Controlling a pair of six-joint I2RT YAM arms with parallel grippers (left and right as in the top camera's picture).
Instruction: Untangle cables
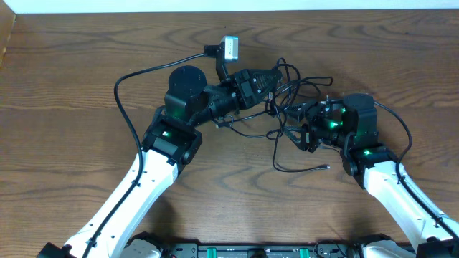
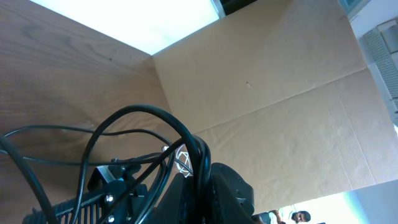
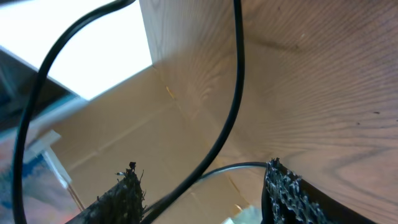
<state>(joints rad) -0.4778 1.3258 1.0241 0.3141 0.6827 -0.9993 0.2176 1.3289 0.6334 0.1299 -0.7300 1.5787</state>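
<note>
Largely, the cables' (image 1: 290, 93) tangled middle cannot be traced.

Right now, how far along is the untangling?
Done: nothing clear yet; the black cables are knotted together between the arms. In hand: left fingers shut in the tangle, right fingers open with a cord between them. Left: pulling every cord apart; only one end lies free.

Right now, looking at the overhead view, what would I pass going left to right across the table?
Round black left-arm joint, small grey box, tangled thin black cables, green-lit black right-arm wrist.
</note>
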